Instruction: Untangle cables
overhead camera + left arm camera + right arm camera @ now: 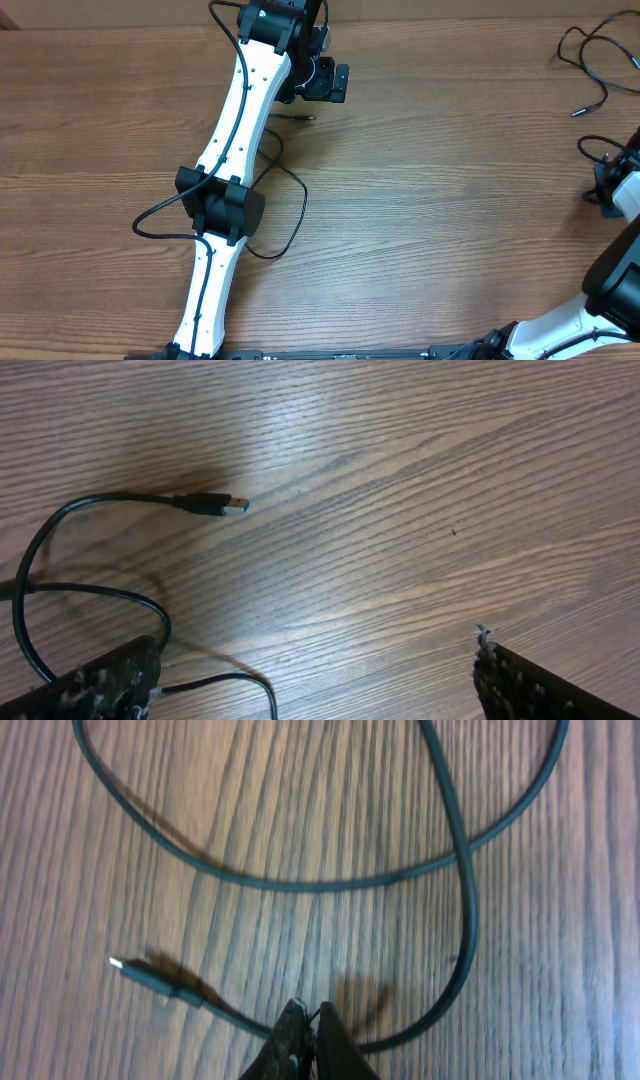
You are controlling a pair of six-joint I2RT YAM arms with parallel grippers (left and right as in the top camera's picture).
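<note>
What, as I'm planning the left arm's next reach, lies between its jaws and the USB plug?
Nothing visible does. From the left gripper, jaws open, bare wooden table runs up to the USB plug; only that cable's own loop lies beside one finger.

A brown wooden table (430,200) with a marked grain is seen in every view. On its left half a thin black cable (303,205) is laid in loose curves, partly hidden beneath the arm. Its plug (303,117) is pointed right towards the far side, and in the left wrist view it is shown blue-tipped and flat on the wood. At the far right corner a second black cable (586,62) is spread in open bends and ended by a small plug (577,113). In the right wrist view a looped cable (330,883) is crossed over itself, its silvery-tipped plug (125,966) just above the wood.
</note>
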